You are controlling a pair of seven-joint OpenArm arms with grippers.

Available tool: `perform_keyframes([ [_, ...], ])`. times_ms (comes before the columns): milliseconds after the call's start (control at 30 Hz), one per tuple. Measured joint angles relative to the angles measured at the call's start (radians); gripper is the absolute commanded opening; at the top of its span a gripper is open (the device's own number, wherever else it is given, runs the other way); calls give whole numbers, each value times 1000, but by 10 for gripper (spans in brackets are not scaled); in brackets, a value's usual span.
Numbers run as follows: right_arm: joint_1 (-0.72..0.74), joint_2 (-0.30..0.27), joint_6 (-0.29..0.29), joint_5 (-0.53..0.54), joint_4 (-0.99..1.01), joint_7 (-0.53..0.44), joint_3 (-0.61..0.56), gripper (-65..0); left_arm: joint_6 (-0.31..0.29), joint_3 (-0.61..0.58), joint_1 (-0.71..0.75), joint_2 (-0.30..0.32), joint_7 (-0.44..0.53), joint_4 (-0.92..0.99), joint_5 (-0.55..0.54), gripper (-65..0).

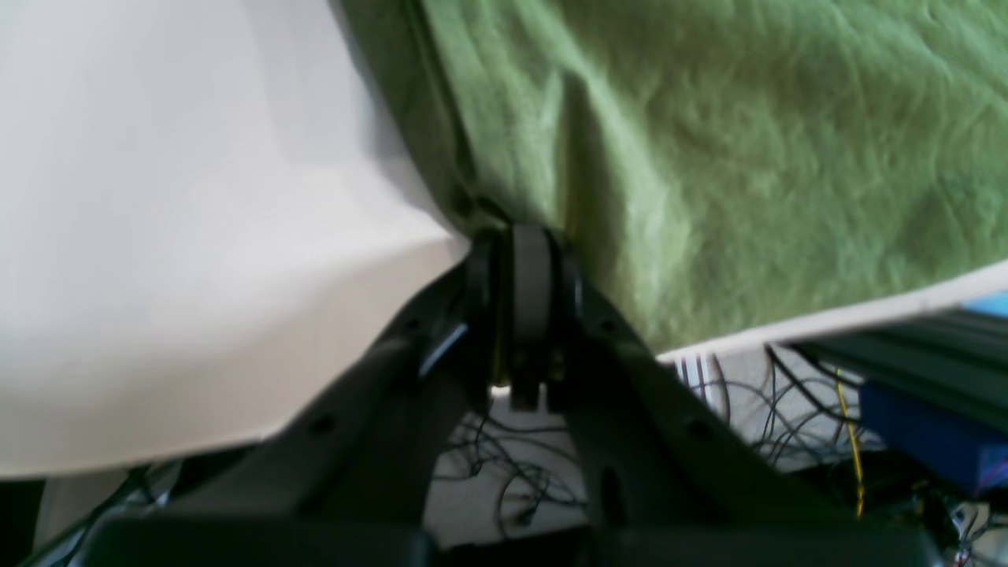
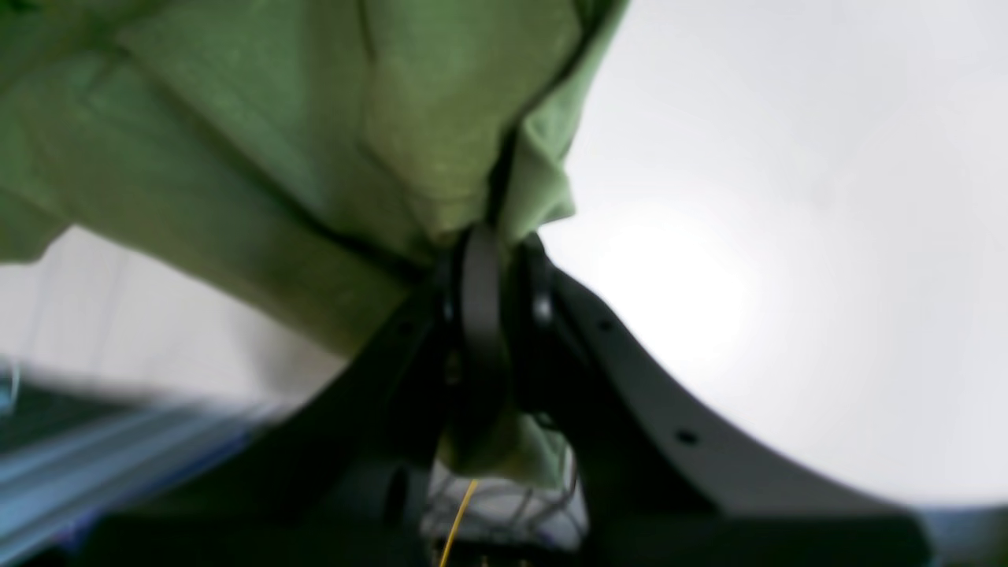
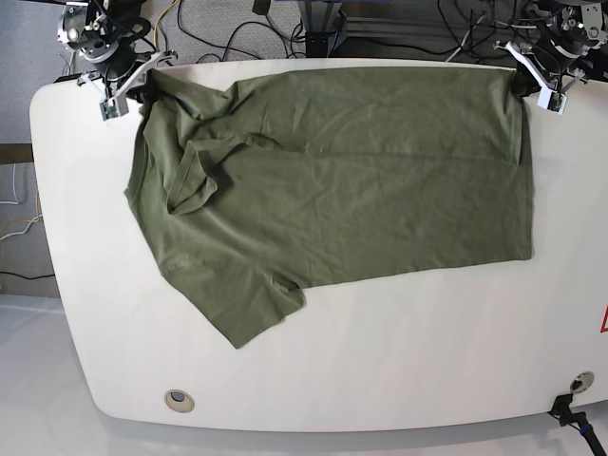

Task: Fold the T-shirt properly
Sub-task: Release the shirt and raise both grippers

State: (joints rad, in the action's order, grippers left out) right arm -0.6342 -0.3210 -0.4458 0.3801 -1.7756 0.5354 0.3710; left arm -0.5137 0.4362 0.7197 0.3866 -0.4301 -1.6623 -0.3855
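Observation:
The olive-green T-shirt [image 3: 332, 180] has its far edge held up off the white table [image 3: 427, 361] by both my grippers and its left part bunched and folded, collar [image 3: 190, 180] toward the base view's left and hem toward the right. My left gripper [image 3: 520, 81] sits at the far right corner of the hem. The left wrist view shows this gripper [image 1: 526, 232] shut on the edge of the T-shirt [image 1: 748, 142]. My right gripper [image 3: 144, 90] is at the far left, by the shoulder. In its own wrist view that gripper [image 2: 492, 236] is shut on a bunched fold of the T-shirt [image 2: 276, 118].
Loose cables [image 3: 237, 28] and a metal frame run behind the table's far edge. A blue box [image 1: 929, 425] sits below the table edge beside my left arm. Round fittings are set into the table near the front left [image 3: 177, 400] and front right [image 3: 581, 381].

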Motion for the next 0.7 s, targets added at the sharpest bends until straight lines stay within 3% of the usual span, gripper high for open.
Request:
perform_keyframes([
  [233, -34, 29, 0, -10, -23, -4, 1, -650, -1, 27, 0, 6, -33, -12, 13, -650],
  [333, -34, 26, 0, -10, -22, -4, 1, -650, -7, 22, -21, 53, -40, -10, 18, -650],
  [433, -34, 5, 0, -21, -21, -2, -4, -650, 0, 29, -48, 70, -41, -9, 19, -560],
  [600, -32, 8, 0, -63, -21, -9, -3, -650, -2, 29, -52, 80, -41, -10, 19, -553],
  [700, -32, 6, 0, -63, -21, -11, -3, -504, -5, 26, -52, 91, -40, -10, 18, -499],
])
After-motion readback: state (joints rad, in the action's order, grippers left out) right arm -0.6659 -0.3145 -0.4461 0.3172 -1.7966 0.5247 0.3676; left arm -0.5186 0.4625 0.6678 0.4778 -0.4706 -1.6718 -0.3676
